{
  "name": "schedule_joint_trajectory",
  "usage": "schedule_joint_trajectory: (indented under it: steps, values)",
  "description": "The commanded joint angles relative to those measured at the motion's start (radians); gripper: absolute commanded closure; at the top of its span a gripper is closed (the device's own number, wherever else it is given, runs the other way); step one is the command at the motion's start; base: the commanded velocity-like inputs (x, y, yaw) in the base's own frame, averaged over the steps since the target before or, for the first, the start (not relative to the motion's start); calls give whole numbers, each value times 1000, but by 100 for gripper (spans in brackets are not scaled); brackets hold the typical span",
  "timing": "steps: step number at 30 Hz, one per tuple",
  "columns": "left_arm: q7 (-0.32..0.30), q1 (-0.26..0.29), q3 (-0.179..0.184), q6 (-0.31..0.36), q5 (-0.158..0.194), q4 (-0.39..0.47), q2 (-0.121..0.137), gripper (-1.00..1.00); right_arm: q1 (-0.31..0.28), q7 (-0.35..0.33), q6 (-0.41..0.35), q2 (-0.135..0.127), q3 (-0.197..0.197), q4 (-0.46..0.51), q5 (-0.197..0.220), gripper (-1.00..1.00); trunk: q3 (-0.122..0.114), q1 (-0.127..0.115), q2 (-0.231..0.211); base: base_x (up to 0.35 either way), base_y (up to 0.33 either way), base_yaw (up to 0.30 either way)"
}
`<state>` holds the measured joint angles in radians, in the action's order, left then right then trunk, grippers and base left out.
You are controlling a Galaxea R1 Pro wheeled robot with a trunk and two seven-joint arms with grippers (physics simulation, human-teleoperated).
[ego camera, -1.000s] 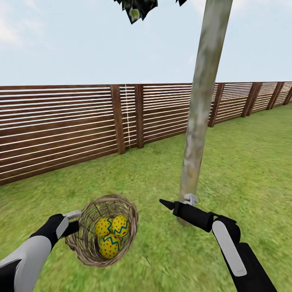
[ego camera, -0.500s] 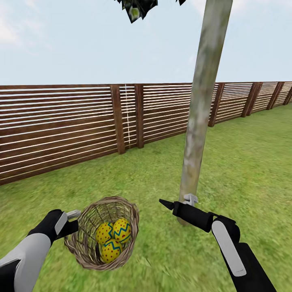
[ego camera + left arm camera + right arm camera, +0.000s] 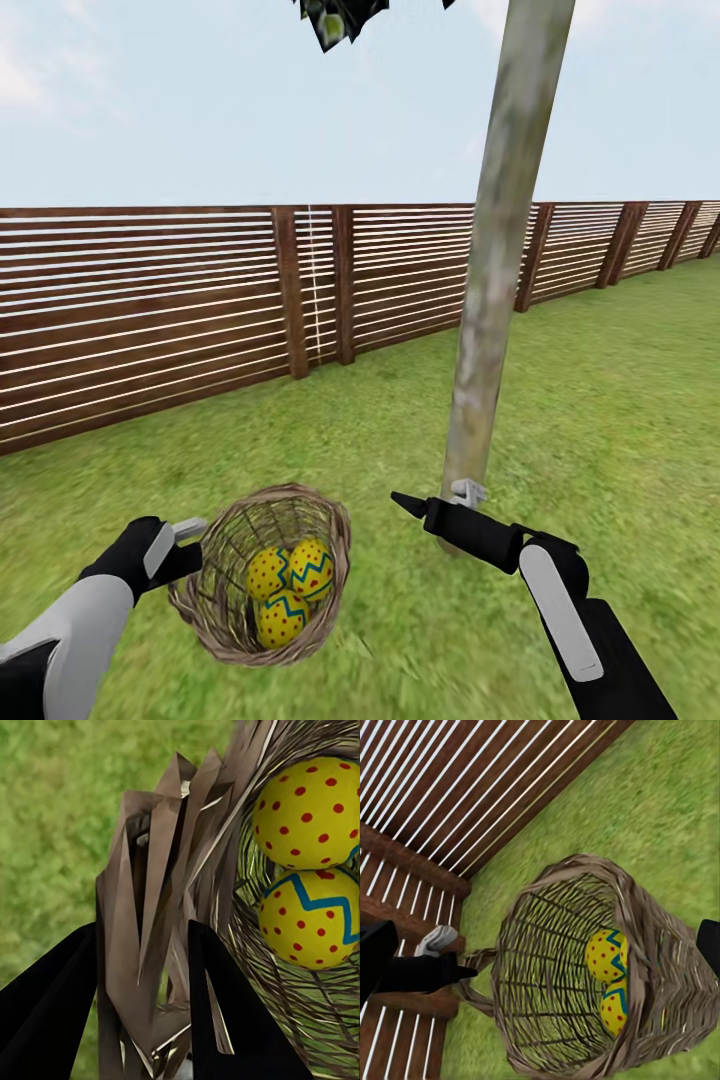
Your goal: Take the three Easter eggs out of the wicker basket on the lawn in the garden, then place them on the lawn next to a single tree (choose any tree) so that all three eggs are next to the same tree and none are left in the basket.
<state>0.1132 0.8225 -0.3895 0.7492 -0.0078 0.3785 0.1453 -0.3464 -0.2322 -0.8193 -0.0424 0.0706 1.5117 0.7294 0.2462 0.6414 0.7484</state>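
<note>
The wicker basket hangs tilted over the lawn, and my left gripper is shut on its loop handle. Three yellow Easter eggs with red dots lie inside it. Two of them show close up in the left wrist view. My right gripper is open, a little to the right of the basket and just in front of the foot of the pale tree. From the right wrist the basket and eggs show between the spread fingers.
A dark brown slat fence runs along the back of the garden, with posts near the middle. Grass stretches to the right of the trunk and toward me. Dark leaves hang overhead.
My left gripper has carried the basket slightly to the right, toward the tree, and the eggs have rolled a little inside it. The right arm has barely moved.
</note>
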Motion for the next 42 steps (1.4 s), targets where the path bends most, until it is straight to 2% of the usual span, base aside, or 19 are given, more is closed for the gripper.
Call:
schedule_joint_trajectory:
  steps: [1,4,8,21,24,26,28,32,34,35,38,42]
  values:
    - [2,1,-8,4,2,2,-3,100,-1,-5,-3,-1,0,1,-4,-100,5,4,9,0,0,0]
    - [2,1,-8,3,2,2,-4,100,-1,-5,-1,-1,0,1,-4,-100,14,16,30,0,0,0]
    - [3,1,-8,2,2,2,-4,100,-1,-9,39,-1,1,1,-1,-100,27,31,58,0,0,0]
    - [3,1,-8,2,1,2,-6,100,-1,-10,40,-2,-2,3,-1,-100,67,81,149,0,0,0]
    - [3,1,-8,2,-1,2,-5,100,-2,-13,39,-13,-6,3,-1,-100,77,92,170,0,0,0]
    - [3,1,-8,2,-5,1,-5,100,-1,-10,39,-4,-7,3,-1,-100,83,100,184,0,0,0]
    - [3,1,-8,2,-7,0,-5,100,-2,-16,39,-15,-15,4,0,-100,89,108,198,0,0,0]
    - [6,1,-7,1,-11,-1,-4,100,-2,9,39,-12,-18,0,-2,-100,102,123,226,0,0,0]
    - [7,1,-6,1,-12,-1,-6,100,-2,62,37,-10,-18,-1,0,-100,108,131,240,0,0,0]
    - [14,1,-6,1,-12,-1,-6,100,-2,82,36,-9,-18,-1,0,-100,111,134,247,0,0,0]
    - [88,1,-7,1,-7,-1,-9,100,-2,105,34,-5,-8,1,-1,-100,121,146,268,0,0,0]
    - [103,1,-8,0,-3,-1,-9,100,-2,103,44,-5,-5,2,-1,-100,133,161,296,0,0,0]
